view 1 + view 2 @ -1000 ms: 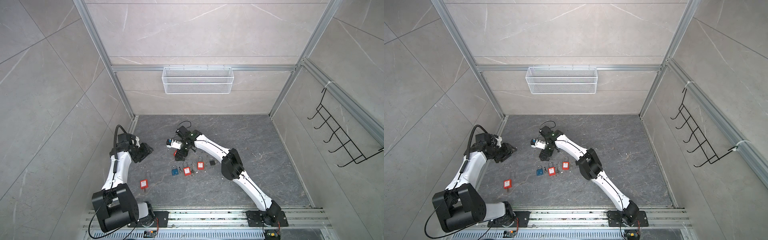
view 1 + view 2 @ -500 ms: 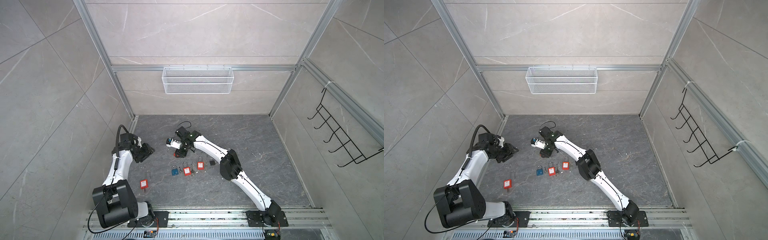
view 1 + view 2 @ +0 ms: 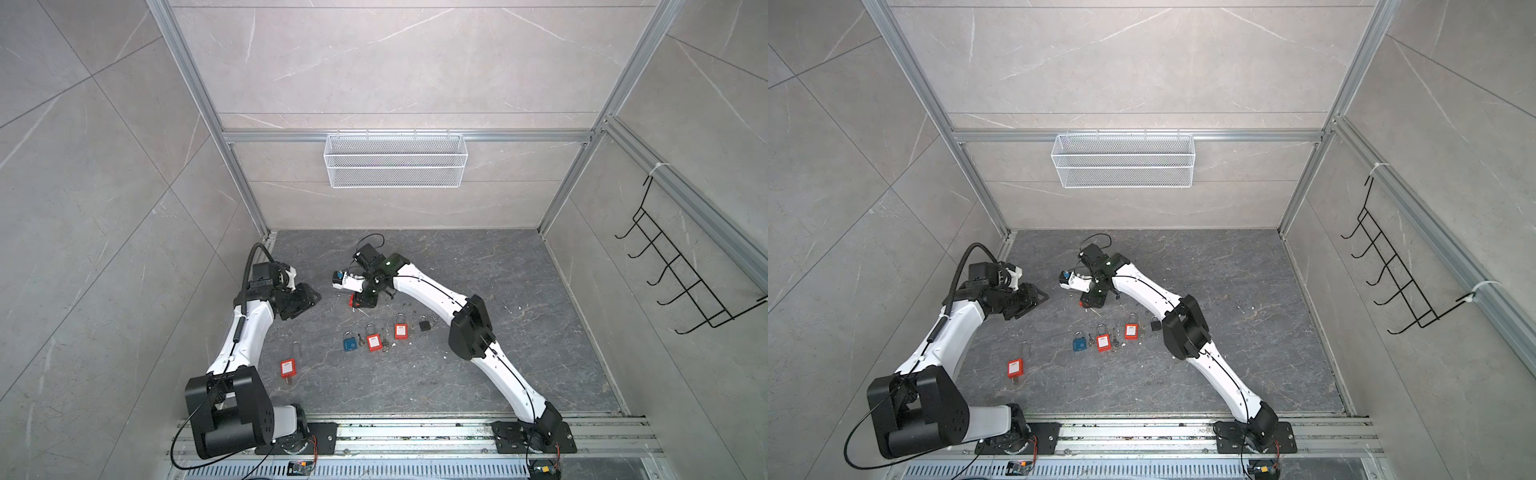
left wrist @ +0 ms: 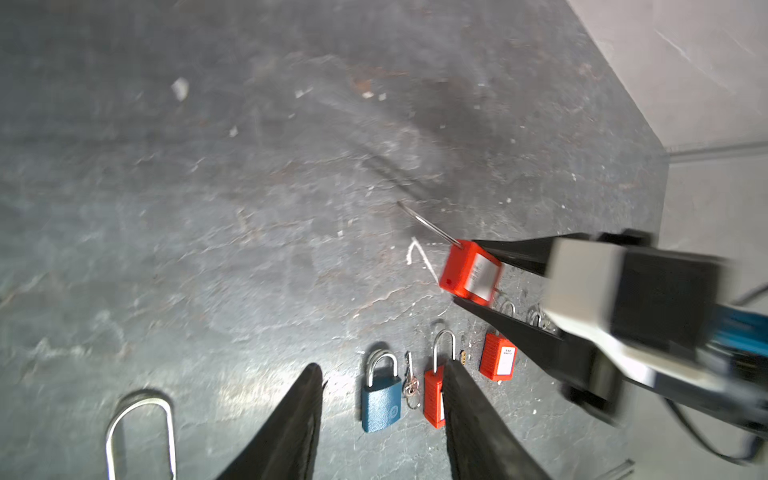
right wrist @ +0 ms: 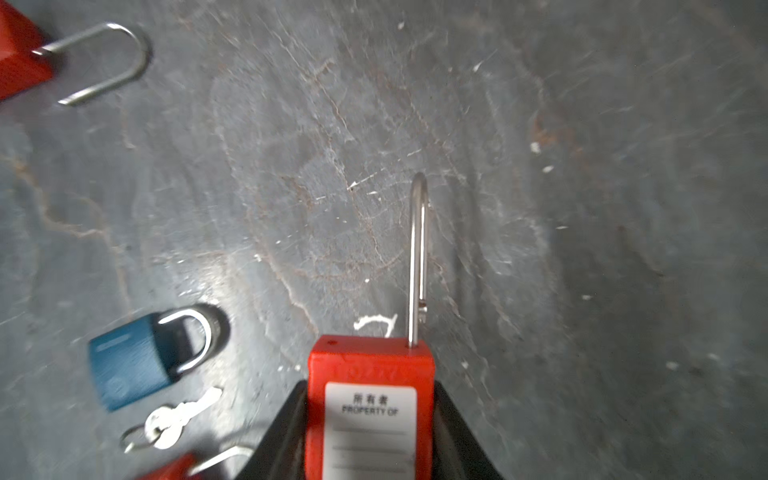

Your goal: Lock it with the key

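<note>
From my station, the dark stone-patterned tabletop fills the floor of the cell, and both arms reach in over it. My right arm stretches toward the middle, and its claw is clamped on the body of a red padlock, raised off the tabletop. That lock's shackle stands open, with its free leg out of the body. My left arm bends in beside the left wall. Its claw hangs above the tabletop with its jaws apart and nothing between them. Nearer the arm bases lies a row: a blue padlock, a second red padlock, a third red padlock and a small black padlock. A fourth red padlock, shackle open, lies apart to the left. The key, silver on a ring, lies on the tabletop between the blue padlock and the second red padlock.
</note>
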{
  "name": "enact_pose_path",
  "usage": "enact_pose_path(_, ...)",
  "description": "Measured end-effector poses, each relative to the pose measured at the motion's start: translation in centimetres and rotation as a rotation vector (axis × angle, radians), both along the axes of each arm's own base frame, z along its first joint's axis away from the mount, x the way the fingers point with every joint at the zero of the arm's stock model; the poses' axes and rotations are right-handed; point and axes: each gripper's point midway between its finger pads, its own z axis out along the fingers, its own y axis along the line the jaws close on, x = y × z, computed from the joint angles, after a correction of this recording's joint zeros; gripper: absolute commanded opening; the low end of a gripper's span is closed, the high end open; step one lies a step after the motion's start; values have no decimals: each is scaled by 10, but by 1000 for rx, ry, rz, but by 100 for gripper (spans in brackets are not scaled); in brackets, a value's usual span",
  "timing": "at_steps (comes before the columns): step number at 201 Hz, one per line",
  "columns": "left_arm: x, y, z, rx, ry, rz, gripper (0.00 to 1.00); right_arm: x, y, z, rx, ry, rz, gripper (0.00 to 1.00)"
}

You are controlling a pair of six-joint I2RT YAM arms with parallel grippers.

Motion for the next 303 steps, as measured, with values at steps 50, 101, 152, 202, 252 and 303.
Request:
enact_pose_path(50,-14,-65,60,113,-389,-343,50,-45,-69,100,97,-127,127,22)
enact_pose_path(101,-67,-118,101,114,-769,-733,51,-105,-129,125,123,-214,214,23)
enact_pose_path(152,-116,-166,118,60,-982,-1065,52,-131,-149,141,144,-241,233,22)
enact_pose_path(202,-124,-192,105,73,-982,-1207,49,-147,-153,144,148,-237,256,22)
enact_pose_path(252,-124,-199,90,90,-952,-1255,26,-152,-152,138,131,-233,266,22)
enact_pose_path(303,-121,-200,86,93,-934,-1260,6,-154,-153,137,125,-225,266,22)
